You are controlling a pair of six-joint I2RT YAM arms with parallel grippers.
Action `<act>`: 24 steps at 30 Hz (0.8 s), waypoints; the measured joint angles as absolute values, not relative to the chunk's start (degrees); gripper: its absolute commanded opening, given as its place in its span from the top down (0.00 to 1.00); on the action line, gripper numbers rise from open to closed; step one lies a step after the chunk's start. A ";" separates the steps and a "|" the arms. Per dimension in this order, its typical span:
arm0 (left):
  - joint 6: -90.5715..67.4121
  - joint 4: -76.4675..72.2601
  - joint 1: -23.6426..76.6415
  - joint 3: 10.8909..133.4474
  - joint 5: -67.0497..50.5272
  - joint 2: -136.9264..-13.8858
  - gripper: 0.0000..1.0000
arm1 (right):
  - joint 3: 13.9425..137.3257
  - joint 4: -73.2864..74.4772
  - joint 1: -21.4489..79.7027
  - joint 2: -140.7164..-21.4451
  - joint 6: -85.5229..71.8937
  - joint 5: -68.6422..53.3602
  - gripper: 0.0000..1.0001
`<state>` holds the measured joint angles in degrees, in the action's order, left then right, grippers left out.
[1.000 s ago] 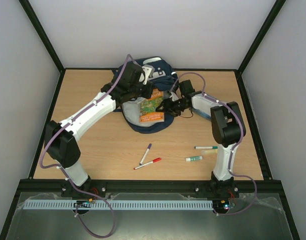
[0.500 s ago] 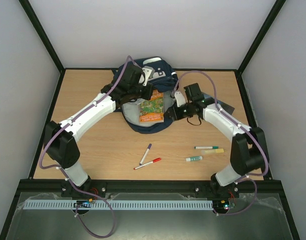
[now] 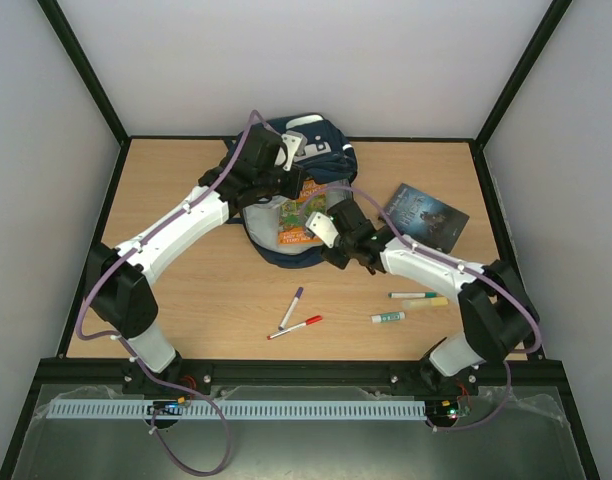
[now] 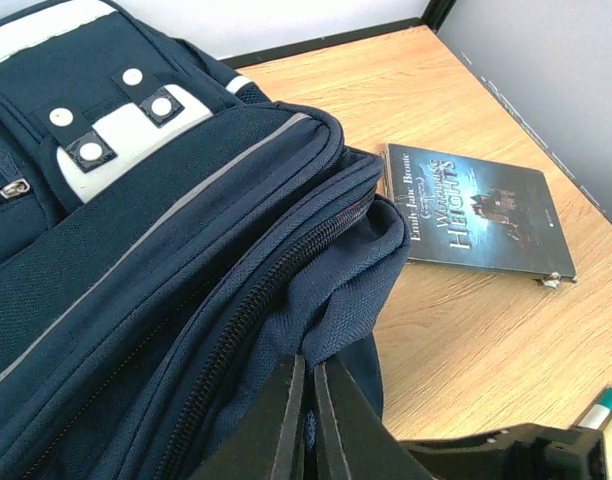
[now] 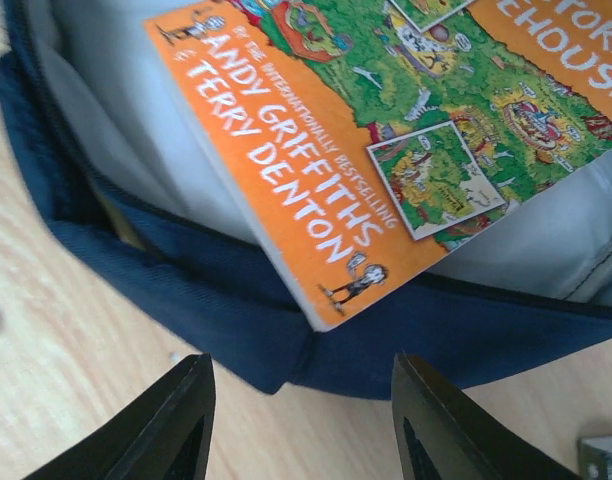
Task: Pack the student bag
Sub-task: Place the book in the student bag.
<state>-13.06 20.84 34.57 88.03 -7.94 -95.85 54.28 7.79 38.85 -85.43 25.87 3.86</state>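
Position matters most here: the student bag [image 3: 326, 148] lies at twelve o'clock on the table [image 3: 186, 290]. Its mouth faces six o'clock, toward you. An orange book [image 3: 304, 218] pokes out of that mouth, its long axis running close to twelve-to-six.

Your right pincer [image 3: 324, 232] hangs just over the bag's near rim, so the book and the opening lie toward eleven o'clock from it. Its jaws stand about half apart with nothing between them (the book's near corner sits just beyond the tips in the wrist view, untouched as far as I can tell). Your left pincer [image 4: 309, 372] is clamped tight on a fold of navy fabric beside the zip, holding the upper lip of the opening. The right arm is the nearer one to the book, so I judge that the push inward, toward twelve o'clock along the book's length, falls to it.

The overhead view gives you the layout: a dark book [image 3: 427, 212] at three o'clock of the bag, well apart from it, and pens [image 3: 292, 308] loose near six o'clock. It hides both sets of fingertips under the wrists. Only the left wrist view shows the pinch on the fabric. Only the right wrist view shows the parted jaws and how the orange book overhangs the rim.
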 measured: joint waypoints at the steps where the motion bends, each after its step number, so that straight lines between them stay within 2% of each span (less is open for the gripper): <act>1: -13.06 20.84 34.57 88.03 -7.97 -95.85 0.98 | 54.46 7.20 39.31 -86.28 26.72 5.13 0.53; 8: -13.08 20.84 34.41 88.03 -8.19 -95.85 0.97 | 55.88 4.10 41.67 -93.12 31.14 11.60 0.55; 19: -13.10 20.82 34.22 88.01 -8.97 -95.85 0.98 | 57.71 -0.47 41.98 -97.93 33.30 17.04 0.66; 24: -13.13 20.62 34.06 88.01 -9.21 -95.85 0.98 | 58.50 -3.55 41.98 -100.44 33.67 19.51 0.67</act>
<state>-13.13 20.62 34.06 88.01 -9.21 -95.85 58.50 -3.55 41.98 -100.44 33.67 19.51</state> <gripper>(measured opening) 0.028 0.331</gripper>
